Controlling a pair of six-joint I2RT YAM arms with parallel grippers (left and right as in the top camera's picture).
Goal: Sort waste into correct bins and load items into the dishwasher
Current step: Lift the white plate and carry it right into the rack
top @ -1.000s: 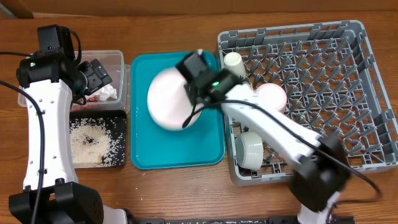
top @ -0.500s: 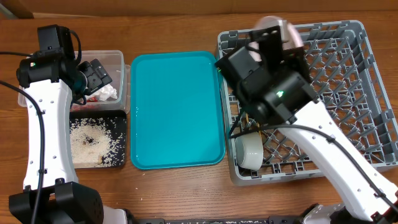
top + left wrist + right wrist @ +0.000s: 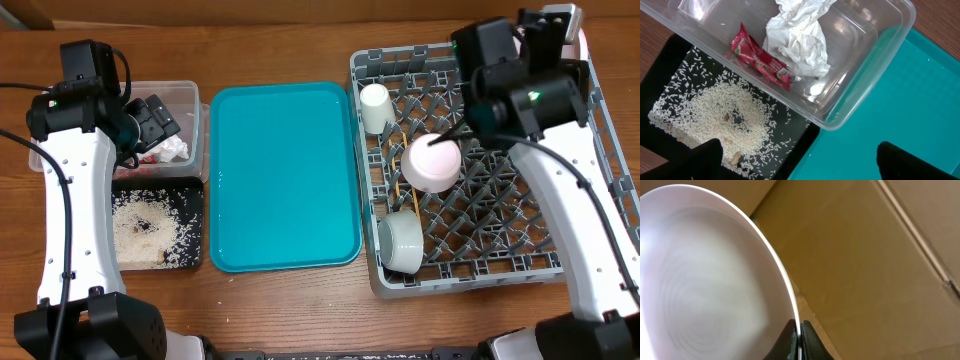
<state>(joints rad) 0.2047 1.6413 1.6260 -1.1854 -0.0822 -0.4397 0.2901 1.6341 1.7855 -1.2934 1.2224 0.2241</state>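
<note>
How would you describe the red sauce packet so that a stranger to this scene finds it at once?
Start at the big teal tray in the middle; the clear plastic tub stands at its left. Inside the tub, the packet lies beside a crumpled white napkin. It is the only red thing there, flat and glossy.

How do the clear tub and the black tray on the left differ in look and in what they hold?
The clear tub is see-through plastic; the black tray is opaque. The clear tub looks deeper, the black tray shallower. The clear tub holds a crumpled white napkin and a red sauce packet; the black tray holds loose rice with a few brown bits in it. Both are rectangular and sit next to each other beside the teal tray.
</note>
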